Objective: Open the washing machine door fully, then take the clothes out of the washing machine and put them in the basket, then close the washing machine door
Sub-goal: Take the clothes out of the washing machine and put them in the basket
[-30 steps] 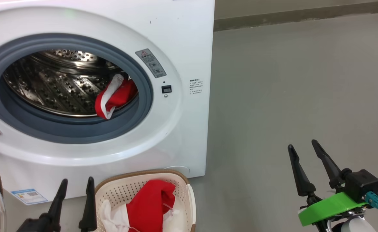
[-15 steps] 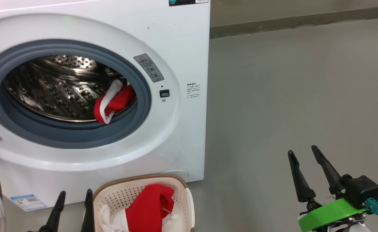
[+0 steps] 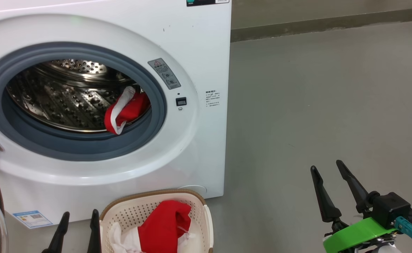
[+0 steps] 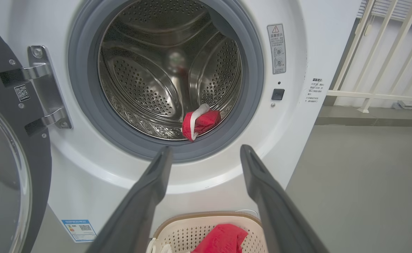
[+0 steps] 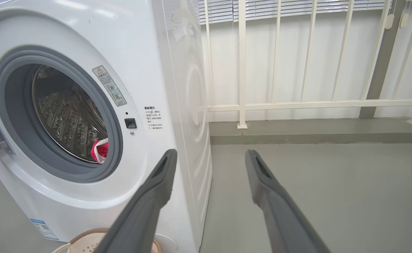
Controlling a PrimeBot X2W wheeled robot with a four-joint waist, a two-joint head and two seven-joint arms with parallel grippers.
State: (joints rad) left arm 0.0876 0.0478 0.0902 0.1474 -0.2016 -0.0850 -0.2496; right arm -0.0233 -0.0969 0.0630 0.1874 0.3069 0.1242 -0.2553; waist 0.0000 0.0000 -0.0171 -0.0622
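One red garment (image 3: pixel 126 109) lies at the lip of the drum (image 3: pixel 61 98); left gripper (image 3: pixel 80 218) and right gripper (image 3: pixel 326 166) gape empty, so we should reach low over the rubber ring (image 3: pixel 86 144).

grey floor (image 5: pixel 332 182) lies under and ahead of the right gripper (image 5: pixel 210 153); beyond it a low grey kerb (image 5: pixel 297 131), a white railing (image 5: pixel 297 104), a pale wall (image 5: pixel 293 59), blinds (image 5: pixel 297 7) up top.

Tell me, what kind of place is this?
Probably a laundry spot, maybe on a balcony. There is a big white washing machine, a basket with red clothes on the bare grey floor, and a white railing nearby.
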